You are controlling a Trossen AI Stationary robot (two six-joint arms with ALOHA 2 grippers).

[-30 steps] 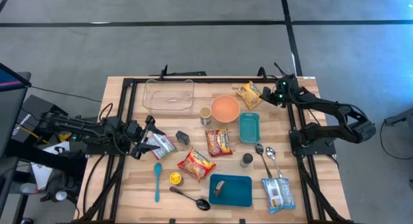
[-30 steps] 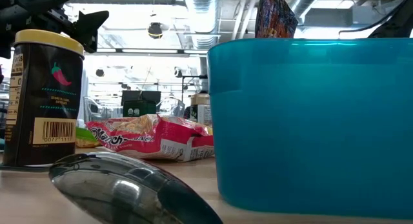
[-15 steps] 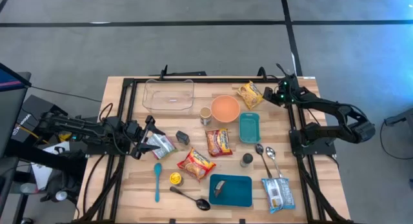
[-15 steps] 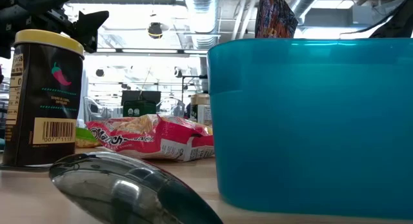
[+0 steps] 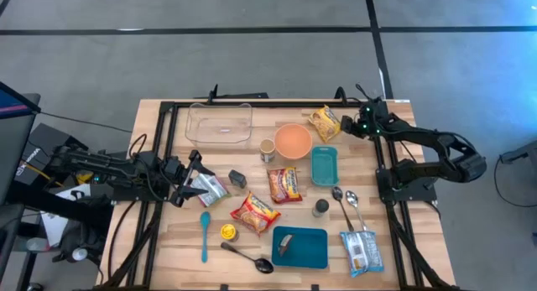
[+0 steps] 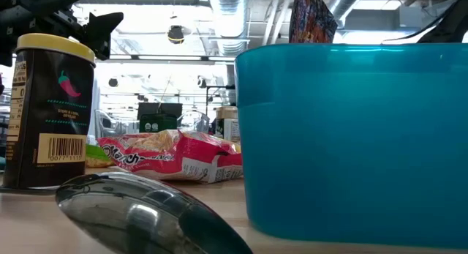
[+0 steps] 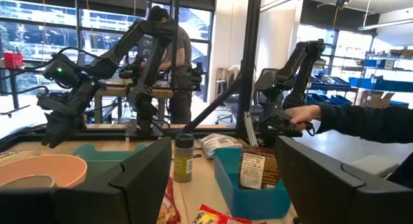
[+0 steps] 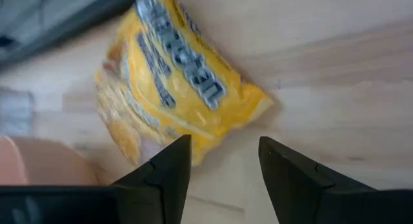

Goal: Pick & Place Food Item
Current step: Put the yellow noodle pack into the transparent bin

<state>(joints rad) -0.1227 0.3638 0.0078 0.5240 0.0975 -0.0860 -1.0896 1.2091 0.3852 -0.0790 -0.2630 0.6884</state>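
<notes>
Right gripper (image 5: 346, 126) barely shifted, jaws open, holding nothing | yellow noodle packet (image 5: 324, 122) beside orange bowl (image 5: 293, 141), crinkled | left gripper (image 5: 191, 179) jaws open.

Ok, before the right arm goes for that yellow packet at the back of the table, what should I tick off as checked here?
1. Right gripper lined up with the yellow packet: ok, the packet lies just ahead of the fingers.
2. Right jaws open: ok, there is a clear gap between them and nothing in it.
3. Packet free to lift: ok, it lies flat on the wood, apart from the orange bowl.
4. Packet already gripped: not ok, the fingers are not around it yet.
5. Left gripper out of the way: ok, it sits at the far side by a silver packet.
6. Where the packet should go: cannot tell.
</notes>
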